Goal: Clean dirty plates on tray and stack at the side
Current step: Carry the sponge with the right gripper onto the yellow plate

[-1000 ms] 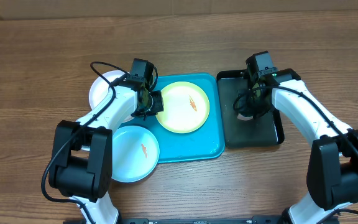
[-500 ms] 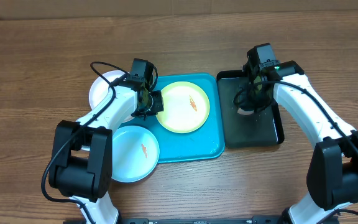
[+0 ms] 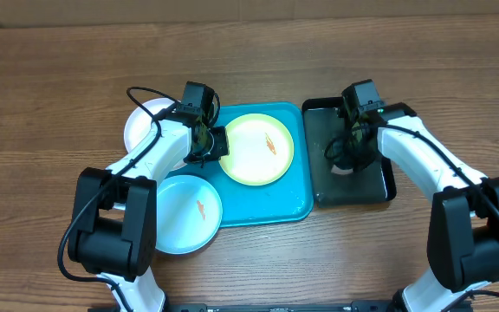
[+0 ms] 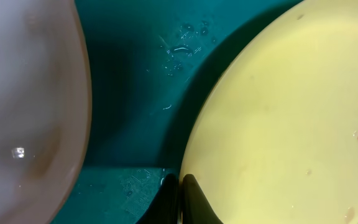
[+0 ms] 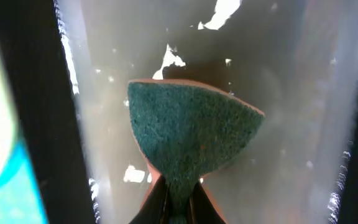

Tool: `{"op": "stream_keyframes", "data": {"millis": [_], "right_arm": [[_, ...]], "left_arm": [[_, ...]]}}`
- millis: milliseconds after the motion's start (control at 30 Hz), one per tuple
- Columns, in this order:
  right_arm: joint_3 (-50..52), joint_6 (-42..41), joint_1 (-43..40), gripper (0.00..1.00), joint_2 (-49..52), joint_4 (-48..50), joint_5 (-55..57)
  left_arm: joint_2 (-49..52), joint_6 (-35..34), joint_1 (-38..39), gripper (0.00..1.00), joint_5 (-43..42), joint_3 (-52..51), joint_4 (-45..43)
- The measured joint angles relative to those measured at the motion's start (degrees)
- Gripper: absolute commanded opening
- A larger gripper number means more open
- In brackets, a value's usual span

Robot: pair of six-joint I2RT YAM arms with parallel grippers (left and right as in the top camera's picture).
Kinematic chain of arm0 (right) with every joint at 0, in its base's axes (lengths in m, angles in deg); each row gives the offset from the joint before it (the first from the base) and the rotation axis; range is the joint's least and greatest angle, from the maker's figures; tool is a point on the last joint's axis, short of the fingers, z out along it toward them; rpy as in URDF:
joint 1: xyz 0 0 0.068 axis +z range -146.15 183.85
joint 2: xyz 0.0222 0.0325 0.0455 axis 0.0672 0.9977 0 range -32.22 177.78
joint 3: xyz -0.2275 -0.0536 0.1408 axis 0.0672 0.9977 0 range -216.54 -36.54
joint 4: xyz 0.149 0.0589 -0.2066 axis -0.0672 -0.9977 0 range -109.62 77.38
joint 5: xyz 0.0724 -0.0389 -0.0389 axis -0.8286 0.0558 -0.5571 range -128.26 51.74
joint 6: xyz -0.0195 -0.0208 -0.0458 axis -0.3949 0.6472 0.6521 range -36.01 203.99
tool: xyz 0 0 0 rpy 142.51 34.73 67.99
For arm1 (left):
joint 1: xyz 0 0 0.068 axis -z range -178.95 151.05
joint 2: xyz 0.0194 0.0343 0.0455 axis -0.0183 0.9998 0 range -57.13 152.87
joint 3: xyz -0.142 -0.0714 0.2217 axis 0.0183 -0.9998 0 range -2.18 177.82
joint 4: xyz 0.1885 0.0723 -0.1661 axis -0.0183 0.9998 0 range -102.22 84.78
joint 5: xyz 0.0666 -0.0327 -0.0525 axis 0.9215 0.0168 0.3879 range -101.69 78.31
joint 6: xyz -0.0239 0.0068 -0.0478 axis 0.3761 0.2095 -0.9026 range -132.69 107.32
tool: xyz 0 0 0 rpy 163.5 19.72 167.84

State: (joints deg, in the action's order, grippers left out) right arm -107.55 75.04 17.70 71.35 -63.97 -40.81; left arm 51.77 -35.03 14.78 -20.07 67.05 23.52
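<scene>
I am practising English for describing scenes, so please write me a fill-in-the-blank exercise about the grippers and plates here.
1. The right gripper holds a green ____ over the black tray.
2. The left gripper pinches the yellow-green plate at its ____.
3. The smear on the light blue plate is ____.
Missing words: sponge; rim; orange.

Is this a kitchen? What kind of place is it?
Probably a robot practice lab, not a real kitchen: two robot arms work at a plain wooden table, with a yellow plate on a blue tray and a sponge in a black tray.
</scene>
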Motion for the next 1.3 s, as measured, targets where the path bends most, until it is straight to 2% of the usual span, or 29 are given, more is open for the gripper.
{"op": "stream_keyframes", "data": {"millis": [167,333,633,900,1300], "right_arm": [[-12.7,0.0,0.1,0.04,0.0,-6.4,-1.7],[-20.4,0.0,1.7,0.04,-0.1,-4.0,-7.3],[-20.5,-0.4,10.7,0.04,0.0,0.9,-12.3],[-20.5,-1.3,19.3,0.04,2.3,2.4,-2.9],[-20.5,-1.5,21.1,0.04,12.2,4.9,5.9]], "left_arm": [[0.0,0.0,0.0,0.04,0.0,0.0,0.0],[0.0,0.0,0.0,0.04,-0.2,-0.1,-0.1],[0.0,0.0,0.0,0.04,-0.2,-0.1,-0.1],[0.0,0.0,0.0,0.04,-0.2,-0.1,-0.1],[0.0,0.0,0.0,0.04,-0.2,-0.1,-0.1]]}}
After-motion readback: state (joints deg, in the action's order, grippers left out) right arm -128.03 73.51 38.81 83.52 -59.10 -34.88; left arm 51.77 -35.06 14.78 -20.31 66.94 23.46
